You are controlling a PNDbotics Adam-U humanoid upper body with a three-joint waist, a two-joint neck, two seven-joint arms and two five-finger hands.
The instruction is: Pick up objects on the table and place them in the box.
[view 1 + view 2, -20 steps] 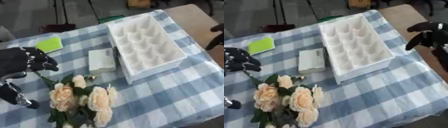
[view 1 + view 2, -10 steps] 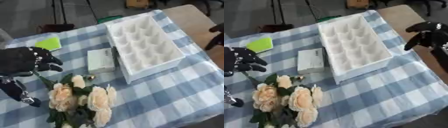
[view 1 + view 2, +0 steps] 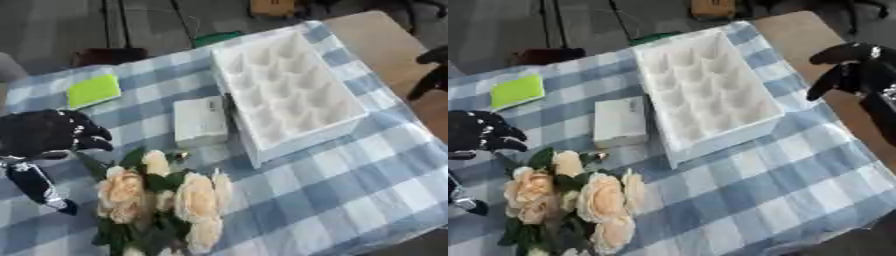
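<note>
A table with a blue and white checked cloth point(image 3: 350, 190) carries everything here. A big white box point(image 3: 289, 95) with many little cups inside sits toward the far right corner of the table. Just beside its left wall lies a small white packet point(image 3: 199, 121), flat on the cloth. A bright green pad point(image 3: 92, 90) lies near the far left edge, well apart from the box. A bunch of cream flowers point(image 3: 162, 195) with dark green leaves lies near the front left corner.

The left hand point(image 3: 48, 136) hangs over the left edge of the table, just beside the flowers. Its fingers are spread open and it holds nothing.

The right hand point(image 3: 855, 70) is past the right edge of the table, over a bare tan board point(image 3: 798, 30). The right eye view shows nearly the whole hand, its fingers bent down and nothing in them. The left eye view shows only a dark bit of it at the picture's right edge
</note>
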